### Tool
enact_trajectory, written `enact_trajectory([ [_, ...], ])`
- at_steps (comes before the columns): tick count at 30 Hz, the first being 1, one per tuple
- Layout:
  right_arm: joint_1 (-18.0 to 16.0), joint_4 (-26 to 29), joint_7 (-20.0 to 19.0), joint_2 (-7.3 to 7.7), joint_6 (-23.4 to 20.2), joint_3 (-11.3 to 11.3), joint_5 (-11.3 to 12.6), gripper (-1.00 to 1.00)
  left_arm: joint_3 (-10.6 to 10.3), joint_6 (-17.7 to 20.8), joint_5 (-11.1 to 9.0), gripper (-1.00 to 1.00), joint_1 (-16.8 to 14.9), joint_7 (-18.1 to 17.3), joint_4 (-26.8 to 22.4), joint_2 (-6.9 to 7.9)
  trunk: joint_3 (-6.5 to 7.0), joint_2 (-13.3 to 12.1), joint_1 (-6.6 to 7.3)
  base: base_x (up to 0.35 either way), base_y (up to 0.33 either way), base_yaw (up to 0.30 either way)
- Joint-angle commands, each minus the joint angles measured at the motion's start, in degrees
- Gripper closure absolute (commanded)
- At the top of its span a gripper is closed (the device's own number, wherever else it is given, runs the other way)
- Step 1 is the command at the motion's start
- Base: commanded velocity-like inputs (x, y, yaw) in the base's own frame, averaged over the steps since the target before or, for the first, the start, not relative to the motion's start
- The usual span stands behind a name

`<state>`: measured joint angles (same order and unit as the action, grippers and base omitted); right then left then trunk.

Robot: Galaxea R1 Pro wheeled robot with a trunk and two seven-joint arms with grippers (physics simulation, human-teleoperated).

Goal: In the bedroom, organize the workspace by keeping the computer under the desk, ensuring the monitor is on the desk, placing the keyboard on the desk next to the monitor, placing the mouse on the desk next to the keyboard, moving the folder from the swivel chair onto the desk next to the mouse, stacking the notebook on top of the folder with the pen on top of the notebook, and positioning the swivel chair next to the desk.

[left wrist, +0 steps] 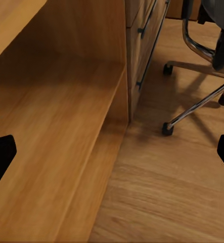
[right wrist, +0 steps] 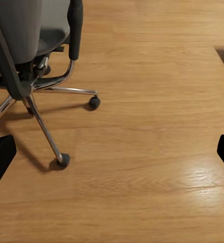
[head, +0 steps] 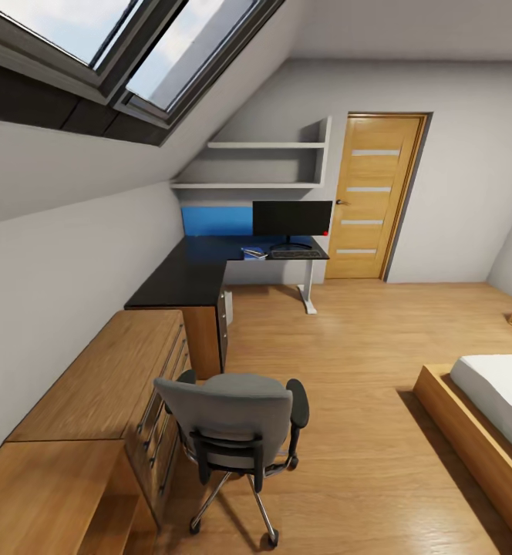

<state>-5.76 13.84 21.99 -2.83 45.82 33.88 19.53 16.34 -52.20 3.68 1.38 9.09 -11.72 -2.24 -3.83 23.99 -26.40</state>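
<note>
The swivel chair [head: 233, 424] stands close in front of me with its grey back toward me, beside the wooden dresser. Its chrome base and casters appear in the left wrist view [left wrist: 192, 109] and the right wrist view [right wrist: 41, 96]. Far off, the black L-shaped desk [head: 183, 281] carries the monitor [head: 292, 218], with the keyboard [head: 294, 253] in front of it and a small blue flat item [head: 254, 252] beside that. Computer, mouse, folder, notebook and pen are hidden or too small to tell. My left gripper [left wrist: 112, 154] and right gripper [right wrist: 112, 154] hang open and empty over the floor.
A light wooden dresser [head: 94, 385] with bar handles runs along the left wall, with a lower open wooden shelf [left wrist: 56, 126] at its near end. A bed [head: 495, 408] lies at the right. A wooden door [head: 375, 196] and wall shelves [head: 267, 166] are at the back.
</note>
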Motion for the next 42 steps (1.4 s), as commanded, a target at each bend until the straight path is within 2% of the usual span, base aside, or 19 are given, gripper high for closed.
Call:
enact_trajectory([
  [1, -0.1, 0.0, 0.3, 0.08, 0.2, 0.5, 0.3, -1.0, 0.0, 0.0, 0.4, -1.0, 0.0, 0.5, -0.1, -0.16, -0.3, 0.5, -0.26, 0.0, 0.0, 0.002],
  [9, -0.1, 0.0, 0.3, 0.93, 0.1, 0.5, 0.3, -1.0, 0.0, 0.3, 0.4, -1.0, 0.0, 0.6, -0.1, -0.67, -1.73, 3.7, -2.02, 0.0, 0.0, 0.0],
  [29, -0.1, 0.0, 0.3, 0.9, 0.2, 0.6, 0.3, -1.0, -0.1, 0.6, 0.4, -1.0, 0.0, 0.7, -0.1, -0.9, -5.32, 11.8, -6.41, 0.0, 0.0, 0.0],
  [30, -0.1, 0.0, 0.3, 0.87, 0.1, 0.6, 0.3, -1.0, -0.1, 2.5, 0.4, -1.0, 0.0, 0.7, -1.7, -2.15, -5.5, 12.2, -6.63, 0.0, 0.0, 0.0],
  [32, -0.1, 0.0, 0.3, 0.88, 0.1, 0.6, 0.3, -1.0, -0.1, 3.8, 0.4, -1.0, 0.0, 0.6, -3.5, -2.26, -5.86, 13.0, -7.07, 0.0, 0.0, 0.0],
  [33, -0.1, 0.2, 0.3, 0.89, 0.1, 0.6, 0.3, -1.0, -0.1, 6.0, 0.4, -1.0, 0.0, 0.6, -5.8, -2.5, -6.04, 13.4, -7.29, 0.0, 0.0, 0.0],
  [34, -0.1, 0.6, 0.3, 0.9, 0.1, 0.5, 0.3, -1.0, -0.1, 11.7, 0.4, -1.0, 0.0, 0.6, -10.1, -3.12, -6.22, 13.8, -7.51, 0.0, 0.0, 0.0],
  [37, -0.3, 1.2, 0.3, 0.82, 0.0, 0.5, 0.4, -1.0, -0.1, 20.0, 0.4, -1.0, -0.2, 0.7, -15.0, -3.94, -6.76, 15.0, -8.17, 0.0, 0.0, 0.0],
  [38, -0.8, 1.7, 0.4, 0.69, -0.2, 0.4, 0.5, -1.0, -0.1, 26.7, 0.4, -1.0, -0.6, 0.8, -18.4, -4.58, -6.94, 15.4, -8.38, 0.0, 0.0, 0.0],
  [40, -1.8, 2.2, 0.5, 0.43, -0.6, 0.4, 0.6, -1.0, -0.1, 33.6, 0.4, -1.0, -1.6, 0.8, -21.7, -5.18, -7.3, 16.2, -8.82, 0.0, 0.0, 0.0],
  [42, -4.5, 3.5, 0.6, -0.77, -3.1, 0.4, 0.7, -1.0, -0.1, 45.3, 0.4, -1.0, -5.0, 0.7, -25.7, -6.01, -7.66, 17.0, -9.26, 0.0, 0.0, 0.0],
])
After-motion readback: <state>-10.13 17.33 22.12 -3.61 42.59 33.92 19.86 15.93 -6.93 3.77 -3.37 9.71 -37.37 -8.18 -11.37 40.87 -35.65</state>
